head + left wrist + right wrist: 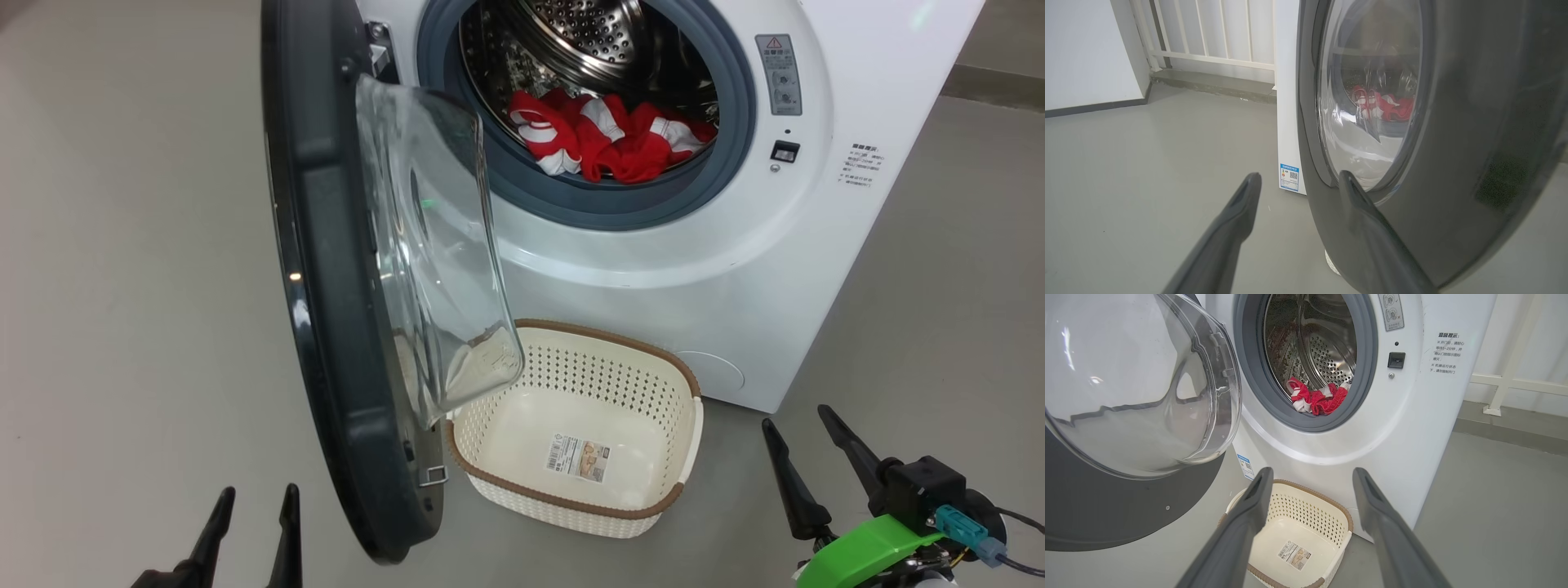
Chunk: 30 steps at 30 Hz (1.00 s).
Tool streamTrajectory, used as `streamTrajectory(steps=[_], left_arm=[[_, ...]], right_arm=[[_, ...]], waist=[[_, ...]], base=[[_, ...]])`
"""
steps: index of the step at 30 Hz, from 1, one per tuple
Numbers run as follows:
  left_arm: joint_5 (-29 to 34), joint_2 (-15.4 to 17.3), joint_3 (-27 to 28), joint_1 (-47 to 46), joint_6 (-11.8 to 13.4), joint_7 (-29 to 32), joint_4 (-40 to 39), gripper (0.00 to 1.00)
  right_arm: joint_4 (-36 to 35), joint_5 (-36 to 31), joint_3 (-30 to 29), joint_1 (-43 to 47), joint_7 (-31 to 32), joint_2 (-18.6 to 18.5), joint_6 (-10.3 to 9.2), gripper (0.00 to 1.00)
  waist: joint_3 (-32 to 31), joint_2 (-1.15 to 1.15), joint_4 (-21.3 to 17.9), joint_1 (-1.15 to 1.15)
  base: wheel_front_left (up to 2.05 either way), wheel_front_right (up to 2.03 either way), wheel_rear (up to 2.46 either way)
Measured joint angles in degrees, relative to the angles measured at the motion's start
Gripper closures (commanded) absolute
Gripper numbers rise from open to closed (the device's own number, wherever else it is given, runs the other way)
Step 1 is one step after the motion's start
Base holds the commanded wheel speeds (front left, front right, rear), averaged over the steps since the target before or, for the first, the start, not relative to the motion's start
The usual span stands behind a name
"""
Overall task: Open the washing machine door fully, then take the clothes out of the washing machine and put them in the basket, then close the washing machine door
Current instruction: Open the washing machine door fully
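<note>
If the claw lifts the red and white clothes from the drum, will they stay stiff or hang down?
The crumpled red and white fabric clothes look floppy, so they would probably sag and trail over the grey rubber gasket. They lie bunched in one heap, so one pull may drag several pieces.

I count one washing machine [702,269], one door [326,327], one basket [571,371] with one sticker [578,457], and one heap of clothes [612,139] — I can't count its garments — plus two grippers: left gripper [257,490], right gripper [795,415].
</note>
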Motion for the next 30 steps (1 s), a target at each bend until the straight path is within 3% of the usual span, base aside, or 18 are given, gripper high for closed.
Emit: streamTrajectory(steps=[6, 7, 8, 13, 20, 25, 30], left_arm=[[0.00, 0.00, 0.02, 0.00, 0.02, 0.00, 0.09, 0.00], [0.00, 0.00, 0.08, -0.01, 0.05, 0.00, 0.05, 0.55], [-0.02, 0.00, 0.19, -0.01, 0.07, 0.00, -0.03, 1.00], [-2.02, -0.01, 3.25, -0.26, 0.75, 0.01, -5.95, 1.00], [-6.11, 0.02, 4.75, -2.71, 3.59, -0.13, -24.63, 1.00], [-6.20, 0.07, -2.72, -2.75, 4.05, -0.25, -35.76, 1.00], [-5.31, 0.31, -13.81, -0.74, 3.56, -0.25, -37.19, 1.00]], right_arm=[[-0.02, -0.38, -0.70, 0.00, 0.00, 0.04, 0.00, 0.00], [-0.04, -0.40, -0.73, 0.00, 0.00, 0.08, 0.00, 0.00], [-0.07, -0.40, -0.76, 0.00, 0.00, 0.13, 0.00, 0.00], [-0.16, -0.75, -0.79, 0.00, 0.00, 0.22, 0.00, 0.00], [-0.42, -0.77, -0.81, 0.02, 0.00, 0.22, 0.00, 0.00], [-0.60, -0.78, -0.81, 0.02, 0.00, 0.21, 0.00, 0.00], [-0.64, -0.78, -0.64, 0.02, 0.00, 0.22, 0.00, 0.00]], waist=[[-0.27, 0.00, -0.12, 0.00], [-0.37, 0.00, -0.13, 0.00], [-0.45, 0.00, -0.14, 0.00], [-0.75, 0.00, -0.02, 0.00], [-0.83, 0.00, 0.00, 0.00], [-0.75, 0.00, -0.08, 0.00], [-0.89, 0.00, -0.22, 0.00]], base=[[0.00, 0.00, 0.00], [0.00, 0.00, 0.00], [0.00, 0.00, 0.00], [0.00, 0.00, 0.00], [0.00, 0.00, 0.00], [0.00, 0.00, 0.00], [0.00, 0.00, 0.00]])
